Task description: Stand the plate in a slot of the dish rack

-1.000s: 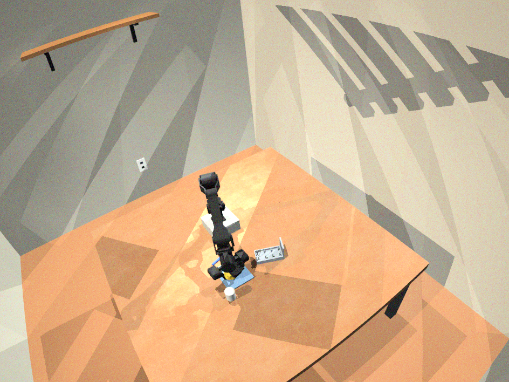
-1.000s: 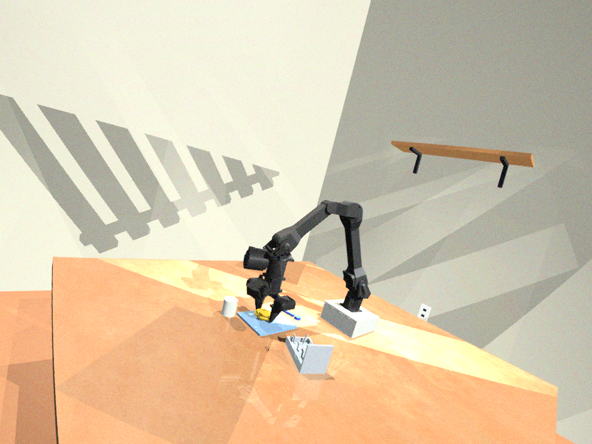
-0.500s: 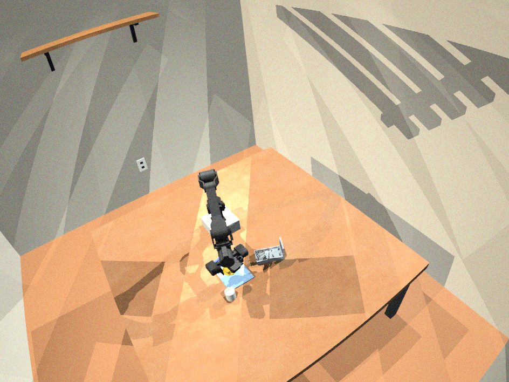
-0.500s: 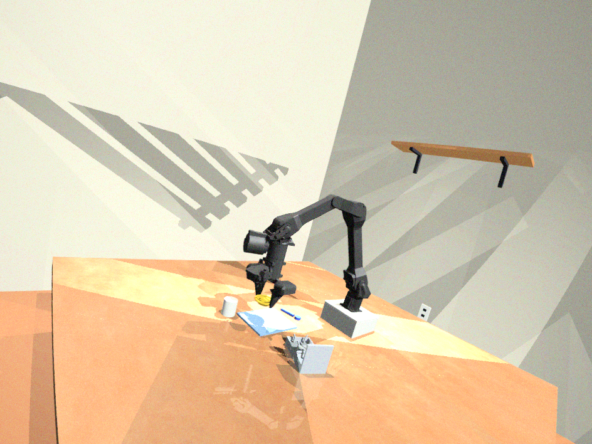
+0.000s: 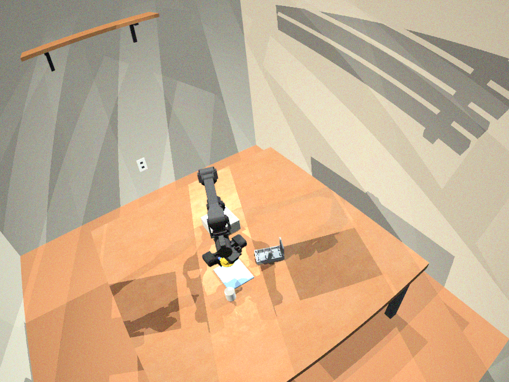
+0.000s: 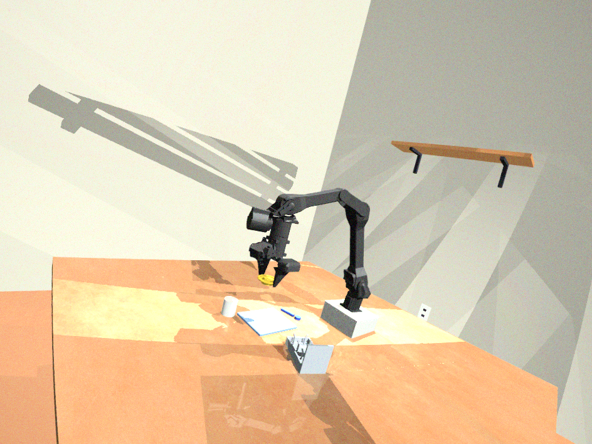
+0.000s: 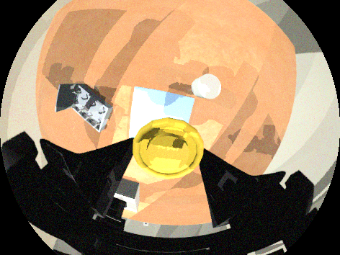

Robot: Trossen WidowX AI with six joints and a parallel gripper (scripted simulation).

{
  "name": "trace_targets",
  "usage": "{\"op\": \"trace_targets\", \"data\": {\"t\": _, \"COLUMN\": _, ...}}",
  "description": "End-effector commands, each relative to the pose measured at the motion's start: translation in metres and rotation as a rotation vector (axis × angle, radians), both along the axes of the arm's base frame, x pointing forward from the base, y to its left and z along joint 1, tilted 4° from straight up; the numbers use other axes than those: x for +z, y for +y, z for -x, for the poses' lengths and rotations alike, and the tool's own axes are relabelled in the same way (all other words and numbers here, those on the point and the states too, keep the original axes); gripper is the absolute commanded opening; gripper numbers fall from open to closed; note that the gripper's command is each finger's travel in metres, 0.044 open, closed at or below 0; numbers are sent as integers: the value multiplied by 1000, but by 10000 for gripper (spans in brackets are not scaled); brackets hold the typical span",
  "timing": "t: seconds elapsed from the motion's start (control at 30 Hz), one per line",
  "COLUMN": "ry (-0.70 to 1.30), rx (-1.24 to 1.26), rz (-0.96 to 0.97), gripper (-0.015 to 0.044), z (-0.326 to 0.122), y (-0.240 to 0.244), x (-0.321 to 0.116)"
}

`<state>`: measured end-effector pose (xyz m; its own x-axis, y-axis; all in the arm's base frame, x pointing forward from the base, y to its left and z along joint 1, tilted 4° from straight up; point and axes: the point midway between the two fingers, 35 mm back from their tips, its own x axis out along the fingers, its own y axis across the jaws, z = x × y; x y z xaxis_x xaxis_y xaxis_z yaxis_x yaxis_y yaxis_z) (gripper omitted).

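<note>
The yellow plate (image 5: 226,261) (image 6: 265,279) (image 7: 168,158) is held at opposite sides of its rim, roughly level, high above the table. My gripper (image 6: 268,280) (image 7: 168,147) is shut on it; in the wrist view a fingertip touches each side of the plate. In the top view the fingertips are mostly hidden by the gripper body. The grey dish rack (image 5: 274,260) (image 6: 316,359) (image 7: 65,98) stands on the table, with a tall panel at one end and short rails inside. It is to the right of my gripper in the top view and at the left in the wrist view.
A flat blue-and-white pad (image 5: 232,275) (image 6: 265,322) (image 7: 148,108) lies below the plate. A white cup (image 5: 230,294) (image 6: 229,306) (image 7: 210,86) stands beside the pad. A blue spoon-like object (image 6: 288,313) lies between the pad and the arm's pale base block (image 5: 234,223) (image 6: 351,320).
</note>
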<state>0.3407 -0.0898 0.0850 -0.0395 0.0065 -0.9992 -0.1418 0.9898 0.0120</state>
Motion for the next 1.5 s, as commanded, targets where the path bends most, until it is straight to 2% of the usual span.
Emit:
{"op": "trace_targets", "data": {"t": 0.0, "ry": -1, "rx": 3, "rz": 1, "gripper": 0, "z": -1, "y": 0, "x": 20}}
{"op": "trace_targets", "data": {"t": 0.43, "ry": -1, "rx": -2, "rz": 1, "gripper": 0, "z": -2, "y": 1, "x": 53}}
{"op": "trace_targets", "data": {"t": 0.93, "ry": 7, "rx": -452, "rz": 13, "gripper": 0, "z": 57, "y": 112, "x": 54}}
{"op": "trace_targets", "data": {"t": 1.2, "ry": 9, "rx": -454, "rz": 11, "gripper": 0, "z": 58, "y": 113, "x": 53}}
{"op": "trace_targets", "data": {"t": 1.47, "ry": 74, "rx": -293, "rz": -102, "gripper": 0, "z": 57, "y": 117, "x": 30}}
